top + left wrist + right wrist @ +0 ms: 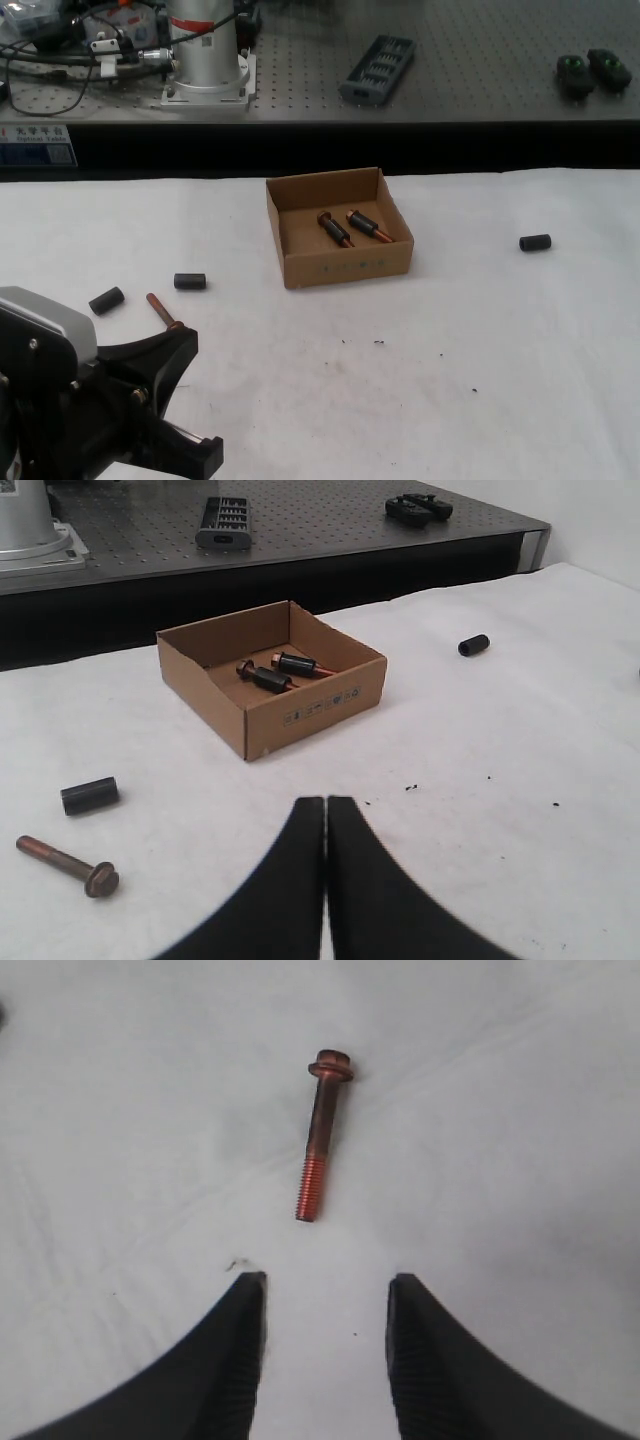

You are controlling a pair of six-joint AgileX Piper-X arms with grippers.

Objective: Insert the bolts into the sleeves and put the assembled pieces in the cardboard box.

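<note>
White cloth (pixel 480 400) covers the bench, slightly wrinkled, with a few dark specks. Behind it is a perforated metal breadboard (pixel 480 60) carrying a silver column base (pixel 205 60), a black ribbed tray (pixel 378 68) and two black-green parts (pixel 592 72) (can't tell what they are). An arm (pixel 110 400), black hardware, sits at the near-left corner of the high view. The cardboard box (pixel 310 705) is mid-cloth, plain brown and open-topped. In it two assembled pieces (pixel 268 678) (pixel 298 665) lie side by side, each a black sleeve on a coppery bolt. Left gripper (pixel 326 802): fingers pressed flat together, over bare cloth, box ahead. Right gripper (pixel 327 1280): fingers apart, ribbed inner pads, low over the cloth. A copper-coloured flange bolt (pixel 320 1140) lies just beyond the tips in line with the gap, threaded end toward them, untouched. Left of the box a second loose bolt (pixel 60 863) lies flat, with two black cylindrical sleeves (pixel 189 282) (pixel 106 300) near it, apart from each other. A third sleeve (pixel 473 645) sits alone, well right of the box.
</note>
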